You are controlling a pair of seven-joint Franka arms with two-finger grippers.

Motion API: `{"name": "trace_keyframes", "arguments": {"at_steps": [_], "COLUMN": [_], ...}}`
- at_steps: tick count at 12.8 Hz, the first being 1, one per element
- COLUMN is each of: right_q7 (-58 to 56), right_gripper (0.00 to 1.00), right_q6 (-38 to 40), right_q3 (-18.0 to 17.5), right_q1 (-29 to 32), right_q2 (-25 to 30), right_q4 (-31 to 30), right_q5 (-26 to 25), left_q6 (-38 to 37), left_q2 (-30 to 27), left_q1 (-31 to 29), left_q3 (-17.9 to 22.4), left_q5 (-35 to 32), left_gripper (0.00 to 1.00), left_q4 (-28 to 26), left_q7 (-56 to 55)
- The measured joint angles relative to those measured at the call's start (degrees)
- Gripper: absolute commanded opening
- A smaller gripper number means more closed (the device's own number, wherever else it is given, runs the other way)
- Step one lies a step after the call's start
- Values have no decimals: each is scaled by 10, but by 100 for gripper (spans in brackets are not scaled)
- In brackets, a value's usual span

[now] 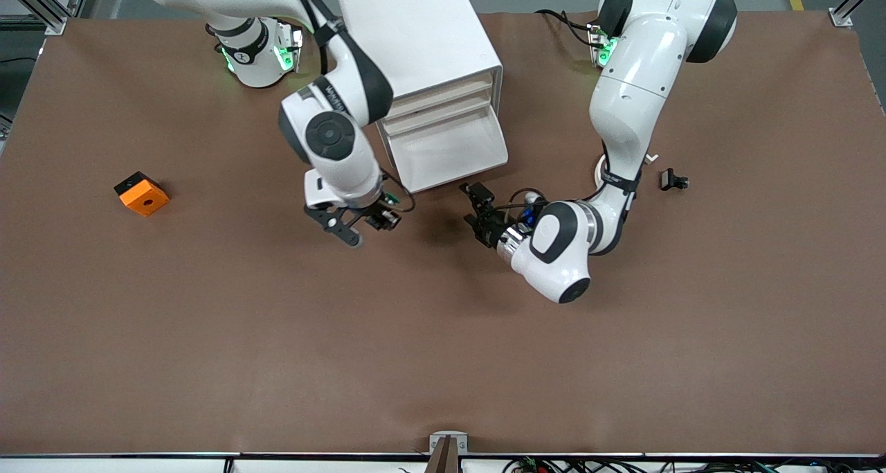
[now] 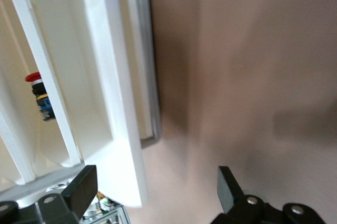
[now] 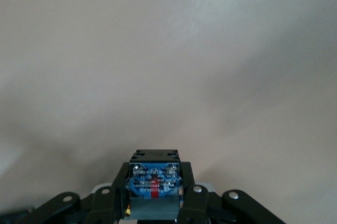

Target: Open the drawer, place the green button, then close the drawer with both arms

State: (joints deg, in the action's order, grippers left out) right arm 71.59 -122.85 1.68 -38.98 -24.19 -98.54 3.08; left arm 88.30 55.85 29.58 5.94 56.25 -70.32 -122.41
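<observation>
While the drawer (image 1: 446,156) stands pulled out of the white cabinet (image 1: 422,37) near the worktop's (image 1: 443,348) edge where the arms' bases stand, the left gripper (image 1: 477,210) hangs just in front of it, its fingers (image 2: 79,192) spread wide and holding nothing. Toward the right arm's end, beside the drawer front, the right gripper (image 1: 360,227) is clamped on the button (image 3: 154,190), lifted over bare worktop. An orange block (image 1: 142,193) lies near that end's edge, and a small black clip (image 1: 673,180) near the opposite one.

Glossy white arms (image 1: 626,106), black joint bands, green base lights, black claws (image 1: 477,206).
</observation>
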Motion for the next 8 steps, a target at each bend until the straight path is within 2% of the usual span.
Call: {"name": "trace_keyframes", "arguments": {"at_steps": [6, 8], "right_q7": [98, 122], "right_gripper": [0, 0], "right_q6": [-2, -22], "right_q3": [-1, -1], "right_q1": [-96, -115], "right_q2": [-1, -2], "right_q4": [-4, -15], "right_q5": [0, 0], "left_q6": [-2, -8], "left_q2": [-43, -68], "left_q1": [-3, -4], "left_q3": [122, 145], "left_q5": [-1, -34], "left_gripper": [100, 100], "left_q4": [20, 22], "left_q7": [120, 163]}}
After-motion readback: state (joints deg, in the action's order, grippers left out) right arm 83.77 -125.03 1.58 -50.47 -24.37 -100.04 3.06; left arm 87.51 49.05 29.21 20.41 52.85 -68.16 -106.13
